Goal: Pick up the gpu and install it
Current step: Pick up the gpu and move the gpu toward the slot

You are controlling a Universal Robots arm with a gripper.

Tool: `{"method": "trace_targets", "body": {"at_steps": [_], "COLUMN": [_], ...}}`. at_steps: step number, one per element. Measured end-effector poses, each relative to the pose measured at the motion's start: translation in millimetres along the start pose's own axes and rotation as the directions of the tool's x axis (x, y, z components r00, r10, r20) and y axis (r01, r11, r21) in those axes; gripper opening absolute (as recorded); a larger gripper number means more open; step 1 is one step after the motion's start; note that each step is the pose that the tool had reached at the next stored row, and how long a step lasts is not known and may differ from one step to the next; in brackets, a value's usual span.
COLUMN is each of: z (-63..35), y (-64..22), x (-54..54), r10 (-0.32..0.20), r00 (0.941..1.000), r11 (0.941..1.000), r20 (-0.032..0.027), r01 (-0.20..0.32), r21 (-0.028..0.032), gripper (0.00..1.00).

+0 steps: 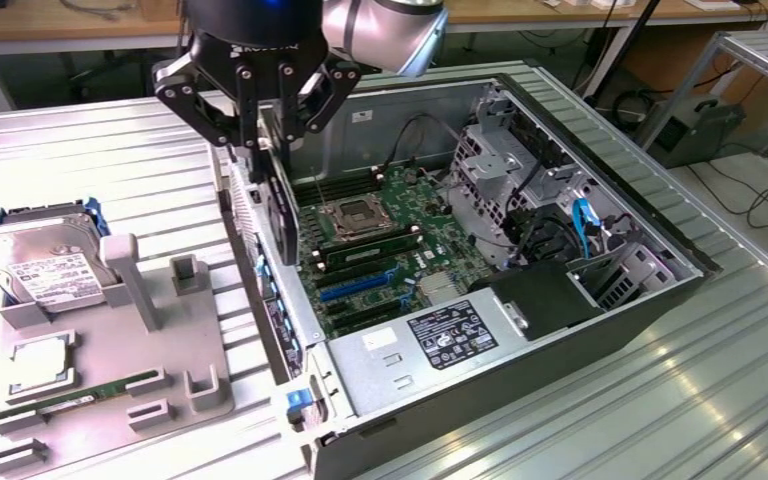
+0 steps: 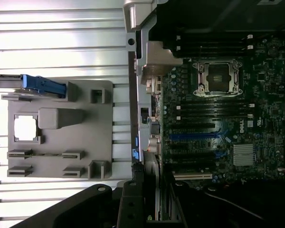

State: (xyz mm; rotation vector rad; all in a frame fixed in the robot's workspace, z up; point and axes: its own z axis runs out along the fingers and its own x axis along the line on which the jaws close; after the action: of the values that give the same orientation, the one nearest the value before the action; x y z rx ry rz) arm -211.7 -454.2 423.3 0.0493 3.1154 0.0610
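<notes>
Black card, thin, seen edge-on: the gpu (image 1: 275, 200) hangs upright from the gripper (image 1: 272, 140), whose jaws are part-closed and pinch its upper edge. It hangs over the rear wall of the open computer case (image 1: 651, 290), on the exterior view's left side of the motherboard (image 1: 384, 225), and is not yet in the blue slot (image 1: 357, 287). Risks, as I judge them:

- The card's lower end could snag the rear wall if it comes down off-line.
- A slight tilt in the grip would put the edge connector beside the slot, and pressing down then could strain the board or the card.
- A narrow pinch on a long card may let it swing or slip.
- The open processor socket (image 1: 355, 215) lies near.
</notes>
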Motion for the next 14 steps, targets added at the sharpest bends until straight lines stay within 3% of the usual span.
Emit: {"method": "trace_targets", "body": {"at_steps": [14], "z": [0.7], "y": [0.3], "x": [-9.9], "r10": [0.000], "r00": [1.0000], "r11": [1.0000], "r20": [0.0000], "r01": [0.000], "r21": [0.0000], "gripper": [0.26]}}
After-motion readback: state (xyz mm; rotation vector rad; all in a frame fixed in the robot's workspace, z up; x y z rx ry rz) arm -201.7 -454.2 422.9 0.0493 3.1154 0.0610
